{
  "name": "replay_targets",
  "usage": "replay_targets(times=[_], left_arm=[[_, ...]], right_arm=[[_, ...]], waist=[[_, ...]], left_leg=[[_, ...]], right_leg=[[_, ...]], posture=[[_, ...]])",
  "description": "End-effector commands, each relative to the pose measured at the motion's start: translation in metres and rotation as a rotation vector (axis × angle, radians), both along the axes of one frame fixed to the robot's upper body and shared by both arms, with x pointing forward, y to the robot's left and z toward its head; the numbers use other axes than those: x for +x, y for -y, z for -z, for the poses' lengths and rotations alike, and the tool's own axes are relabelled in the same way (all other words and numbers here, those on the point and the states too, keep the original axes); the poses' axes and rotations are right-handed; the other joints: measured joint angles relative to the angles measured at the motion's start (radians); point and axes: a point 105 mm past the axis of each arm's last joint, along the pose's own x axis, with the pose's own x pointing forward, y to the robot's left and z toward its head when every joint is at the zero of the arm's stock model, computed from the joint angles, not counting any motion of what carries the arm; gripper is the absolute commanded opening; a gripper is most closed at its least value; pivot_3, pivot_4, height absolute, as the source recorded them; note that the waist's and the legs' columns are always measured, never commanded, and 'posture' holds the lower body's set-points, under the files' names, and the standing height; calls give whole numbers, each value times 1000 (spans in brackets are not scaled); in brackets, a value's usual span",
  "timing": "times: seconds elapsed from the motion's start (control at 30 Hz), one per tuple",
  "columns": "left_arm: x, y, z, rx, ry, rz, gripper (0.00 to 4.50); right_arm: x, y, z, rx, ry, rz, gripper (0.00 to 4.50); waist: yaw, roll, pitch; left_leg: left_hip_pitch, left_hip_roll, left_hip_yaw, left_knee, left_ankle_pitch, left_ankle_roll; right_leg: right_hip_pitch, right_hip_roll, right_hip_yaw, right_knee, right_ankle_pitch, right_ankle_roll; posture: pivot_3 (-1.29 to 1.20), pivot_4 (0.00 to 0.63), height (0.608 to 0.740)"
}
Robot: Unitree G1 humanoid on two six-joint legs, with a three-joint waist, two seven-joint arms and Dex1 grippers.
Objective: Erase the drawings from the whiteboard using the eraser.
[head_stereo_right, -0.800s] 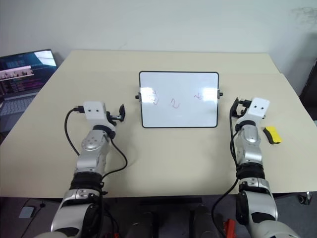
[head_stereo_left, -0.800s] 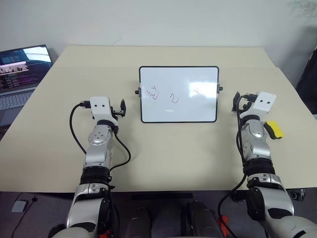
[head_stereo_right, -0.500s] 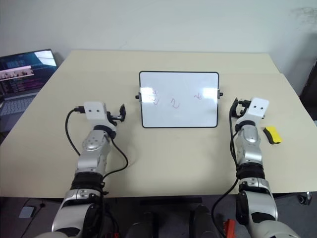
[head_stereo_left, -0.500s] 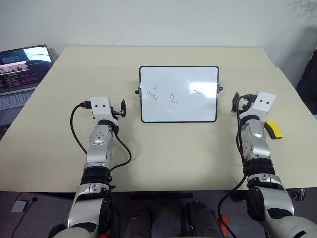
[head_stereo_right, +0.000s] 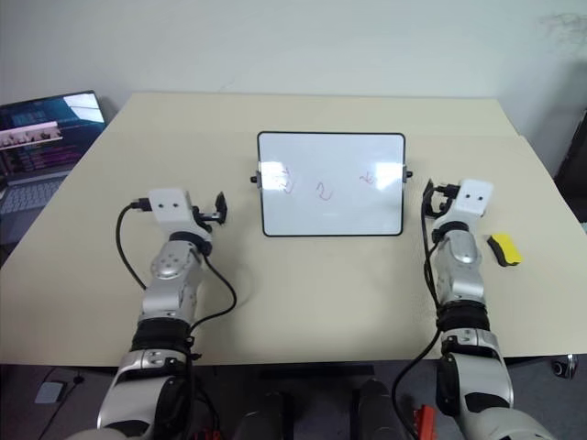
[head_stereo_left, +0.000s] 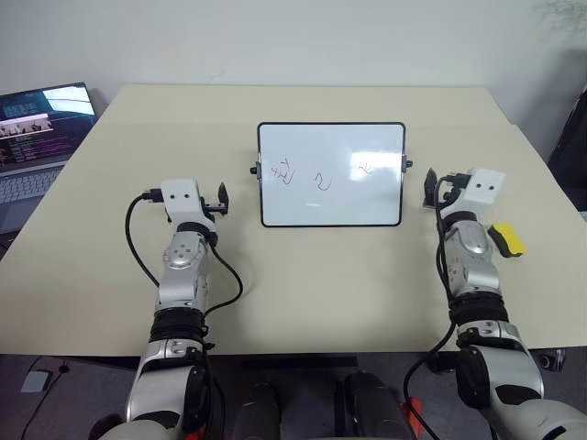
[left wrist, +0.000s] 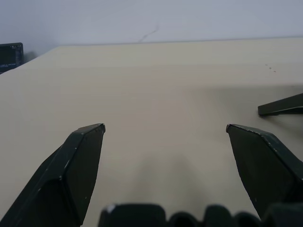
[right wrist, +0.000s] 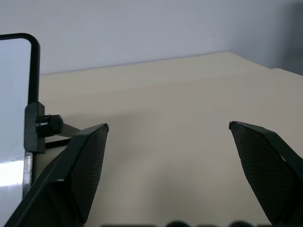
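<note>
The whiteboard stands propped at the table's middle, black-framed with side knobs. On it are the drawings: a reddish scribble and two purplish ones. The eraser, a yellow block with a black part, lies on the table just right of my right forearm. My left gripper hovers open and empty left of the board. On the other side, my right gripper is open and empty beside the board's right knob. Neither touches the board or the eraser.
An open laptop sits at the table's far left corner. A dark object stands past the right edge. Bare beige tabletop stretches in front of the board and between my arms.
My left gripper has edged slightly to the left, and my right gripper slightly left toward the board. Board, drawings and eraser have not moved.
</note>
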Motion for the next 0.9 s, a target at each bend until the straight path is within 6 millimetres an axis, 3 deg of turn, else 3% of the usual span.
replay_targets(times=[0.03, 0.33, 0.4, 0.5, 0.6, 0.67, 0.77, 0.9], left_arm=[[0, -2, -21, 7, 64, -14, 4500], [0, 2, -24, 20, 72, 13, 4500], [-2, 8, -34, 90, 88, 109, 4500], [-10, 2, -49, 132, 82, 216, 4500], [-23, 1, -74, 191, 78, 376, 4500], [-31, 11, -92, 234, 73, 506, 4500], [-37, 30, -103, 318, 40, 640, 4500], [-48, 94, -123, 280, 53, 958, 4500]], right_arm=[[-2, 2, -11, -16, 31, -12, 4468], [-5, 6, -13, -31, 29, -22, 4468], [-6, 4, -25, -76, 42, -60, 4468], [-10, 2, -45, -112, 54, -142, 4468], [-18, 12, -60, -130, 26, -217, 4468], [-24, 23, -67, -159, -7, -247, 4468], [-31, 37, -78, -132, -29, -275, 4468], [-38, 71, -90, -122, -119, -265, 4468]], waist=[[0, 0, 0], [0, 0, 0], [0, 0, 0], [-2, 1, 0], [-2, 1, 0], [-1, 1, 0], [5, 1, 0], [25, 1, 1]], left_leg=[[0, 0, 0, 0, 0, 0], [0, 0, 0, 0, 0, 0], [0, 0, 0, 0, 0, 0], [0, 0, 0, 0, 0, 0], [0, 0, 0, 0, 0, 0], [0, 0, 0, 0, 0, 0], [-1, 0, 0, 0, 0, 0], [-2, 0, 0, 2, 0, 0]], right_leg=[[0, 0, 0, 0, 0, 0], [0, 0, 0, 0, 0, 0], [0, 0, 0, 0, 0, 0], [0, 0, 0, 0, 0, 0], [-1, 0, 0, 0, 0, 0], [0, 0, 0, 0, 0, 0], [0, 0, 0, 0, 0, 0], [0, 0, 0, -1, -3, 4]], posture=[[0, 150, 740], [0, 150, 740], [0, 150, 740], [0, 150, 740], [0, 150, 740], [0, 150, 740], [0, 150, 740], [0, 150, 740]])
